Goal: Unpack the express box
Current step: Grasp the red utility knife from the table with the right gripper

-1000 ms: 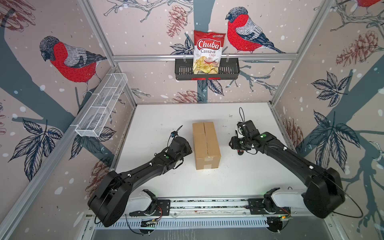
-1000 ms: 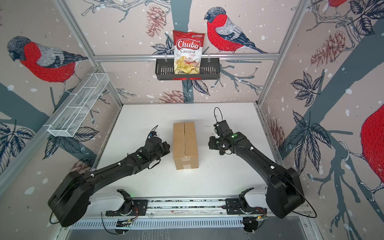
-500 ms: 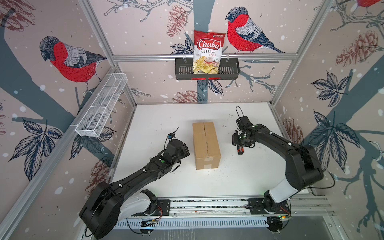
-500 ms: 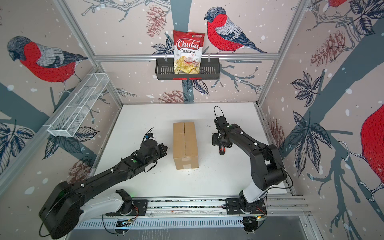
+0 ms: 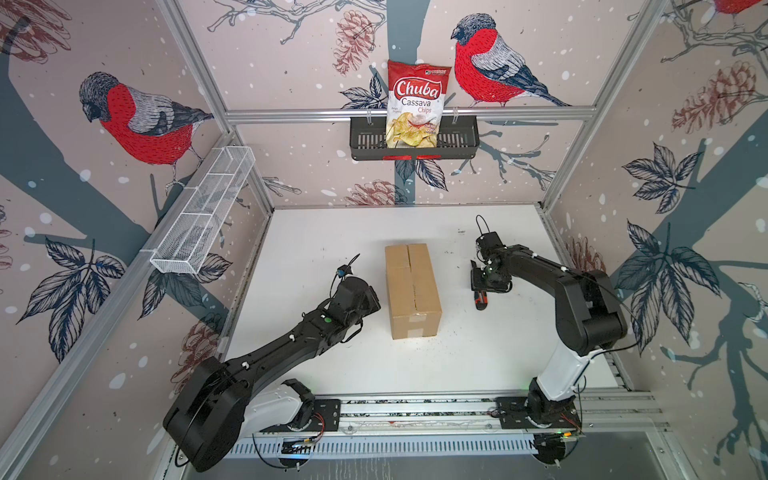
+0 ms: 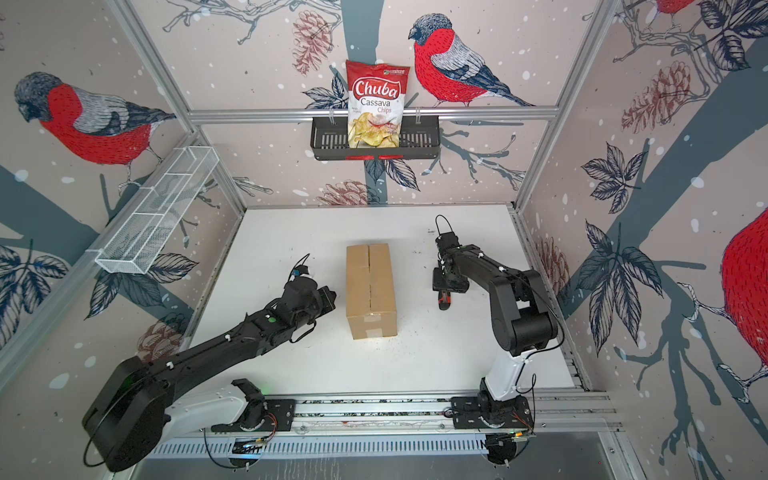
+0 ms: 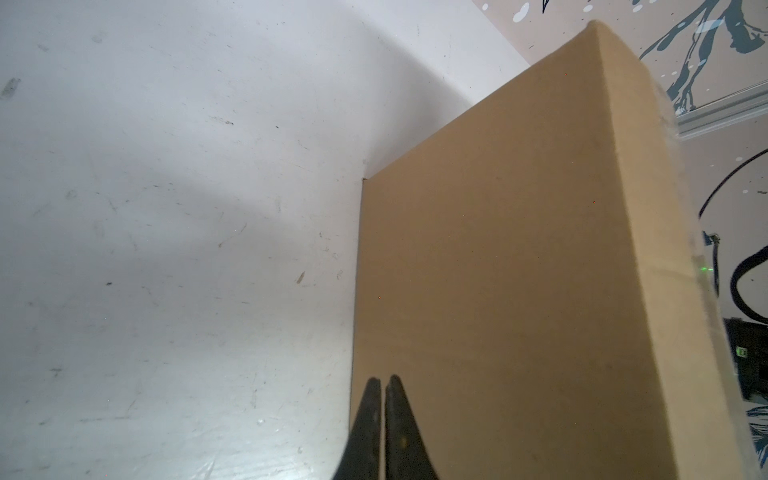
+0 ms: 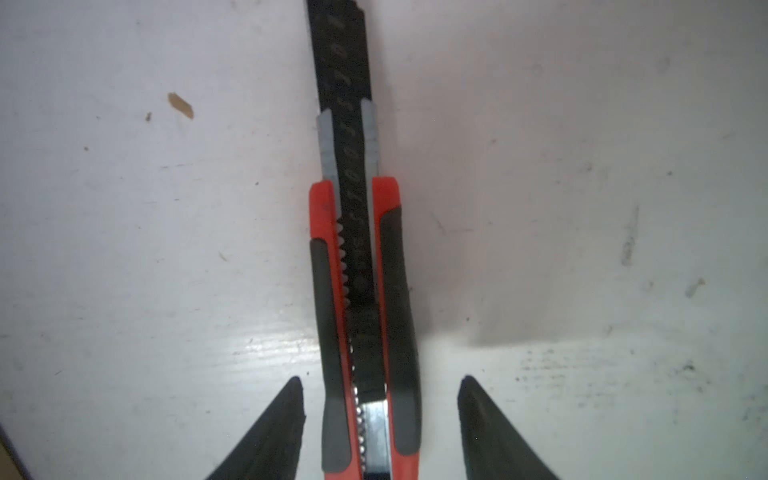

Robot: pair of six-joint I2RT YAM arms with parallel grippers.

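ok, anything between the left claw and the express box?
Nothing visible. The shut left claw points straight at the side of the express box, close up; whether it touches, I can't tell.

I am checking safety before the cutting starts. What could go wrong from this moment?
1. The right gripper is open astride the utility knife, not touching it; an off-centre close may twist it.
2. Its blade is pushed far out, so it may bend or cut deep into the express box.
3. The left gripper is shut beside the box, not gripping it; the box might slide.
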